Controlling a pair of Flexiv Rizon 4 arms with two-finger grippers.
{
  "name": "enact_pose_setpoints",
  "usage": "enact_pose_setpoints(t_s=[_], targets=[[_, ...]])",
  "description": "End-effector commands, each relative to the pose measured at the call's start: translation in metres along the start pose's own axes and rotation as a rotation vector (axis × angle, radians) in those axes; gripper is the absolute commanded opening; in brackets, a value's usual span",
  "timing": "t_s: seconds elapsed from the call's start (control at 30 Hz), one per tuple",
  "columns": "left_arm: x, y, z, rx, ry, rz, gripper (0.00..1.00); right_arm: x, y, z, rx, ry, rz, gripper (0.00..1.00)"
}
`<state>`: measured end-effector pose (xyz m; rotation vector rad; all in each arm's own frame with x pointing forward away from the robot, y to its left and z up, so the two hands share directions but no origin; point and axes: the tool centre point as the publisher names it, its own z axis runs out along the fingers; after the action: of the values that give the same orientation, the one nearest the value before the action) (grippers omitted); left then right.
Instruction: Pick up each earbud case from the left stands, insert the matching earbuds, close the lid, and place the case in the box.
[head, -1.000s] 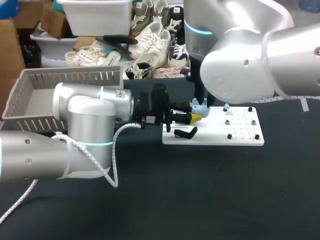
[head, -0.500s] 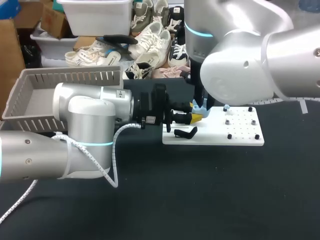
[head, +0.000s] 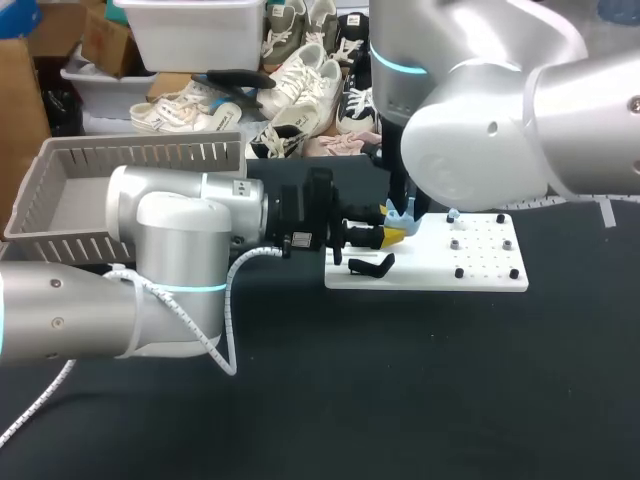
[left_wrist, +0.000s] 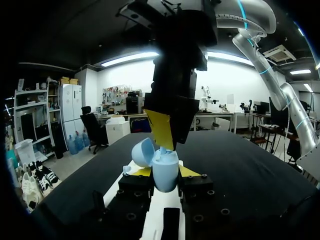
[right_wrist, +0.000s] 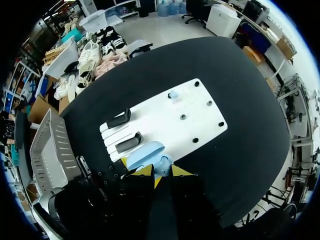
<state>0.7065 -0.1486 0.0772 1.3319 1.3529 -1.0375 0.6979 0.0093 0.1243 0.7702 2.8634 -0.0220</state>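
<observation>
Earbud case (left_wrist: 164, 167), light blue with its lid (left_wrist: 141, 152) swung open, sits clamped between the left gripper's (left_wrist: 165, 172) yellow tips, over the edge of the white board (head: 480, 272). The right gripper (right_wrist: 161, 171) reaches down to the case's mouth, its tips closed on something small there.

Bright, even overhead light puts soft glare on the right arm (head: 480, 140), while the black table (head: 420, 400) looks dull.

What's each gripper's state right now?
Left gripper: shut on the open blue earbud case.
Right gripper: closed on something small at the case's mouth.
</observation>
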Motion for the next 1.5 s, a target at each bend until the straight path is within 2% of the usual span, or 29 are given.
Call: enact_pose_setpoints(t_s=[0.03,0.1,0.13,0.27,0.33,0.43,0.67,0.9,1.1,1.3,1.5], targets=[[0.0,-0.001,-0.001,-0.008,-0.002,0.001,0.0,0.001,-0.002,0.0,-0.005,-0.001,0.005,0.0],[0.0,-0.001,-0.001,-0.008,-0.002,0.001,0.0,0.001,-0.002,0.0,-0.006,0.001,0.007,0.02],[0.0,-0.001,-0.001,-0.008,-0.002,0.001,0.0,0.001,-0.002,0.001,-0.007,0.002,0.008,0.12],[0.0,-0.001,-0.001,-0.008,-0.002,0.001,0.0,0.001,-0.001,0.001,-0.01,0.005,0.01,0.17],[0.0,-0.001,-0.001,-0.008,-0.002,0.001,0.0,0.0,-0.002,0.001,-0.012,0.005,0.013,0.26],[0.0,-0.001,-0.001,-0.008,-0.002,0.001,0.0,-0.001,-0.003,0.001,-0.013,0.004,0.016,0.31],[0.0,-0.001,-0.001,-0.008,-0.002,0.001,0.0,-0.001,-0.009,-0.003,-0.024,-0.003,0.026,0.3],[0.0,-0.001,-0.001,-0.008,-0.002,0.001,0.0,-0.005,-0.034,-0.024,-0.045,-0.063,0.046,0.32],[0.0,-0.001,-0.001,-0.008,-0.002,0.001,0.0,-0.026,-0.059,-0.029,-0.039,-0.122,0.038,0.32],[0.0,-0.001,-0.001,-0.008,-0.002,0.001,0.0,-0.063,-0.083,-0.014,-0.077,-0.134,-0.028,0.33],[0.0,-0.001,-0.001,-0.008,-0.002,0.001,0.0,-0.087,-0.095,0.005,-0.109,-0.156,-0.131,0.37]])
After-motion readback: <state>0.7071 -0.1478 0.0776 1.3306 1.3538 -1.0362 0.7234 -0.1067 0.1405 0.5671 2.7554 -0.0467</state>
